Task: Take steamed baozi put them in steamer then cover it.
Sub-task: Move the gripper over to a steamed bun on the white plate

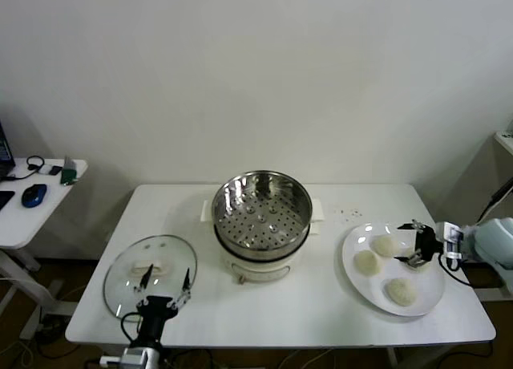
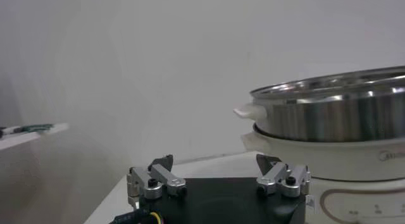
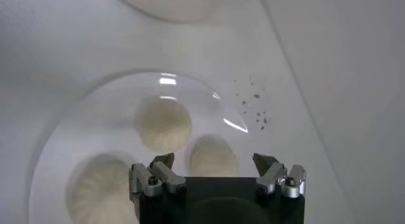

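Sitting at the centre of the white table (image 1: 321, 305): the steamer (image 1: 260, 212), steel basket open and bare inside, resting on its white pot base.

Lying flat at about eight o'clock from the steamer, near the table's front left corner: the glass lid (image 1: 150, 274), cream handle up, well apart from the pot.

Hovering well above the lid's near edge at six o'clock of it: the left gripper (image 1: 166, 289), fingers spread wide and gripping nothing. Showing in the left wrist view as two finger tips (image 2: 161, 164) standing well apart, with the steamer (image 2: 335, 130) looming beyond them.

Resting at about four o'clock from the steamer, near the table's right edge: the white plate (image 1: 353, 245), carrying three buns (image 1: 366, 261) visible in the head view, one toward eleven o'clock of the plate, one toward nine o'clock, one toward six o'clock.

Reaching in from three o'clock over the plate's right part: the right gripper (image 1: 415, 242), fingers wide open, holding nothing, hanging just beside the bun at eleven o'clock. Looking down in the right wrist view on the plate (image 3: 76, 111) and three buns (image 3: 163, 123), one lying partly between the open fingers (image 3: 163, 163) and below them; touching or not, impossible to tell.

Scattering at eleven o'clock of the plate: small dark specks (image 1: 347, 214) on the tabletop.

Standing at nine o'clock, apart from the table: a small side table (image 1: 24, 220) bearing a blue mouse (image 1: 33, 195).
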### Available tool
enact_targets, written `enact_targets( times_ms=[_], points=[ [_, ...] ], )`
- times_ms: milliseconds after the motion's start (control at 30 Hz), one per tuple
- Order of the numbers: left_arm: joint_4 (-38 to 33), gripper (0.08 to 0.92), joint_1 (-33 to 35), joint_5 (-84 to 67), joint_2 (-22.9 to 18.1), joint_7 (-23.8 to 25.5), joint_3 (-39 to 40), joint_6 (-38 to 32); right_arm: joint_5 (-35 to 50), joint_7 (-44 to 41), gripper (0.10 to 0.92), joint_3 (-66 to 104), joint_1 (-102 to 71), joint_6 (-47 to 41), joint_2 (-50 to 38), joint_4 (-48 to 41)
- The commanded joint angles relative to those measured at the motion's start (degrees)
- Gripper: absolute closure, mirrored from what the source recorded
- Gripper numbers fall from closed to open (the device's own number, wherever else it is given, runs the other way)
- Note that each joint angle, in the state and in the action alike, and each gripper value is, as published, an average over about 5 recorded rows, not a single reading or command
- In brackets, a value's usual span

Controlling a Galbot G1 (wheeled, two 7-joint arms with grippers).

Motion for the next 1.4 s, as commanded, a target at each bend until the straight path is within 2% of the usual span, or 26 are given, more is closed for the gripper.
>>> enact_targets(
  times_ms=[33,333,600,1400],
  points=[
    [-0.8,0.177,-0.4,-0.9,-0.1,-1.4,0.2,2.5,-6.4,-11.5,0.203,-39.6,36.6,3.6,3.9,-17.7],
    [-0.7,0.177,-0.6,-0.9,0.0,-1.8,-1.0,3.1,-7.6,-11.6,0.203,-45.4,38.8,4.8,14.1,-26.5],
    [-0.5,0.177,-0.7,-1.1,0.8,-1.9,-2.0,3.3,-9.7,-10.9,0.203,-43.9,37.3,6.4,19.2,-31.8],
    [-0.5,0.177,-1.0,-0.8,1.0,-2.2,-2.7,3.8,-10.6,-10.7,0.203,-43.3,34.5,7.8,22.2,-34.6]
  ],
)
